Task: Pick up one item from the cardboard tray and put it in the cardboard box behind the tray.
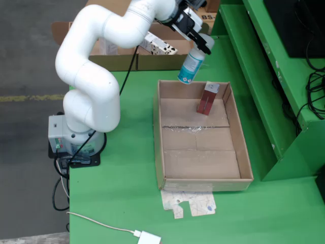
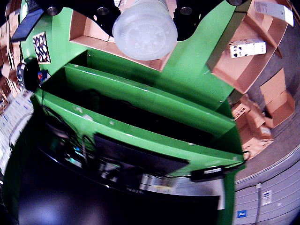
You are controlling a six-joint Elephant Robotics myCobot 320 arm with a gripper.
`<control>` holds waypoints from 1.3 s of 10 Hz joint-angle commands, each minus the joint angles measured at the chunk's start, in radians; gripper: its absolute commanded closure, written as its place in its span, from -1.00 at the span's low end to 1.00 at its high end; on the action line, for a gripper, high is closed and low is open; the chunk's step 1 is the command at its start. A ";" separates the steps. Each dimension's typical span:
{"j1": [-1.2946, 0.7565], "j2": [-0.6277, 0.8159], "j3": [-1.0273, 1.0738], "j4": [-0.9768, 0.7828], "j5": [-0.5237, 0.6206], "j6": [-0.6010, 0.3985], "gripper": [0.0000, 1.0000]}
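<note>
A white bottle with a blue label (image 1: 191, 67) hangs tilted in the air above the middle of the cardboard tray's far edge, with my gripper (image 1: 202, 44) shut on its upper end. In the wrist view the bottle's round translucent cap (image 2: 145, 29) fills the top centre between the dark fingers. A small dark red box (image 1: 207, 99) stands upright inside the tray near its far wall. The cardboard box (image 1: 124, 62) sits behind the tray at the table's far edge, partly hidden by the arm, with a patterned white carton (image 1: 160, 47) in it.
Green shelving (image 1: 264, 66) rises along the right side of the table. A torn scrap of cardboard (image 1: 190, 203) lies in front of the tray, and a white cable with adapter (image 1: 147, 237) crosses the near edge. The arm's base (image 1: 76, 142) stands at the left.
</note>
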 commanded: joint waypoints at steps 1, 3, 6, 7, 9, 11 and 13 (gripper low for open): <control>0.406 0.055 0.006 -0.060 -0.054 0.032 1.00; 0.472 0.020 0.077 -0.123 -0.055 0.037 1.00; 0.552 -0.030 0.141 -0.174 -0.061 0.044 1.00; 0.589 -0.060 0.174 -0.195 -0.054 0.036 1.00; 0.594 -0.224 0.380 -0.237 -0.018 -0.028 1.00; 0.607 -0.323 0.538 -0.305 0.001 -0.054 1.00; 0.610 -0.610 0.930 -0.350 0.043 -0.158 1.00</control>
